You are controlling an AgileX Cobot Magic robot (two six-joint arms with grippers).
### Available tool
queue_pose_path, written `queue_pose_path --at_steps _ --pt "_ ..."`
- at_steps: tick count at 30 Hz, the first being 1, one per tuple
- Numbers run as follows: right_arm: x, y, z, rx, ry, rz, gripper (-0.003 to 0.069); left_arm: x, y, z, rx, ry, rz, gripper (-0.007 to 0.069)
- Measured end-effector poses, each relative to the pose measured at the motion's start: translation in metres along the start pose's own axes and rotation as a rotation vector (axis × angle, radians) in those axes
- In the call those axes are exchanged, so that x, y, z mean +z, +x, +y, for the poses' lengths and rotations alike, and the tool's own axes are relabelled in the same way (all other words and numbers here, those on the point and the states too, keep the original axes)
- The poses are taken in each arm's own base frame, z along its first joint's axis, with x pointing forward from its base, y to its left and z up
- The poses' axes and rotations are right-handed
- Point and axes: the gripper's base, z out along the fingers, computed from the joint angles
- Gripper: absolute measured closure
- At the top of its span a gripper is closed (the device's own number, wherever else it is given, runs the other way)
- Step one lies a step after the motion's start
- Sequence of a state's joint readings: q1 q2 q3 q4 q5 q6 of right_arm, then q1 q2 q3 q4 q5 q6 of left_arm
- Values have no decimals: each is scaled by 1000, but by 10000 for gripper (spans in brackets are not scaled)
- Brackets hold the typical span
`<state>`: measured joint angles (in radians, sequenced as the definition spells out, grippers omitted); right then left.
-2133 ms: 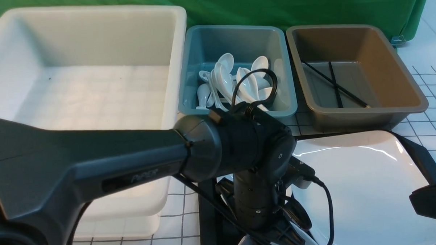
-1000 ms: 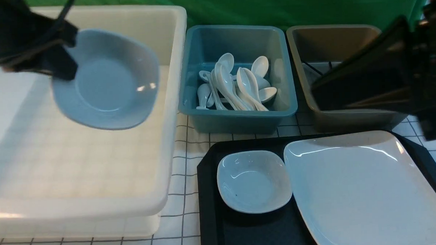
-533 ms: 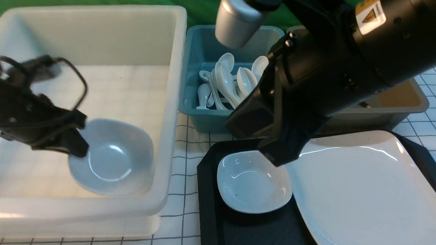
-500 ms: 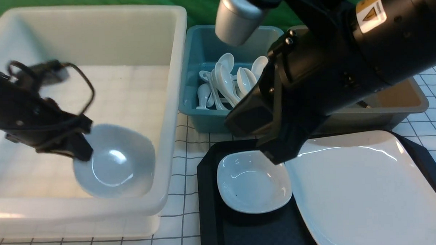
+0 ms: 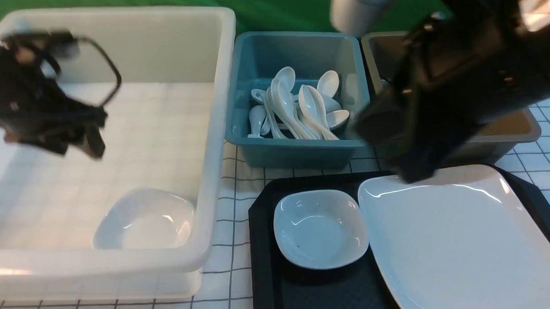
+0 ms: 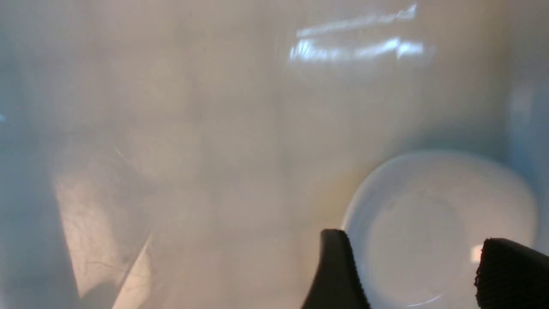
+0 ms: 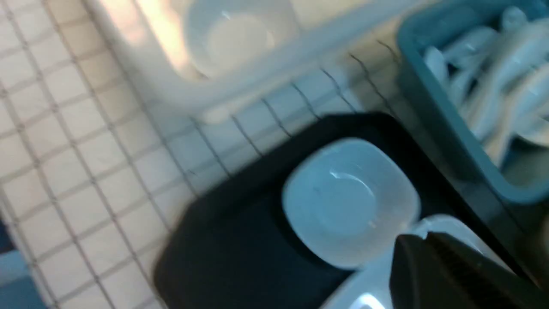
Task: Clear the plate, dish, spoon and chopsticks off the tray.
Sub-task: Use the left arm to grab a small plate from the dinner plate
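The left arm (image 5: 30, 103) hangs above the white tub (image 5: 220, 106), wrist bent down. The left gripper (image 6: 422, 279) is spread wide with nothing between its fingertips (image 6: 336, 266). Beneath it a small dish (image 5: 144, 221) lies upright on the tub floor in the near corner, next to the wall that faces the tray (image 5: 303, 295). The right arm (image 5: 460, 84) reaches in from the upper right, slanting down and crossing in front of the brown tub (image 5: 528, 129). The right gripper (image 7: 418, 249) has its fingers pressed together and holds nothing; its tip hovers over the far edge of the plate (image 5: 461, 244)

Both arms are smeared by blur in the front view, and the left wrist view is hazy. The right arm covers most of the brown tub, so its contents cannot be made out. The plate and tray run off the bottom and right of the front view

The plate rests on the right part of the tray, with a second small dish (image 5: 321, 228) just beside it on the left. White spoons (image 5: 296, 110) are heaped in the blue tub (image 5: 298, 151). Everything stands on a white cloth with a dark grid (image 5: 233, 265), and a green backdrop (image 5: 274, 12) hangs behind
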<state>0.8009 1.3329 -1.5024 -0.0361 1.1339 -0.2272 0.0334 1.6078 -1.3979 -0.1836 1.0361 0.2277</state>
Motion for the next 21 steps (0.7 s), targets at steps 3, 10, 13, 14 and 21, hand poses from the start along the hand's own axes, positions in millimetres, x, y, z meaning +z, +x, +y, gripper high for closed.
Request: queue_pose_path --at_steps 3,10,13,14,21 --pt "-19 13 -15 18 146 50 622 -39 -10 -42 103 55 -130 373" --pt "-46 66 -56 231 352 115 619 -53 16 -209 561 342 -255 606" --pt "-46 98 -68 333 397 187 618 -32 41 -266 738 372 -212 567" --pt "-44 103 -68 346 395 203 618 -28 45 -273 760 375 -200 562" --pt "-42 144 -38 469 187 166 618 72 90 -330 1004 183 6 244"
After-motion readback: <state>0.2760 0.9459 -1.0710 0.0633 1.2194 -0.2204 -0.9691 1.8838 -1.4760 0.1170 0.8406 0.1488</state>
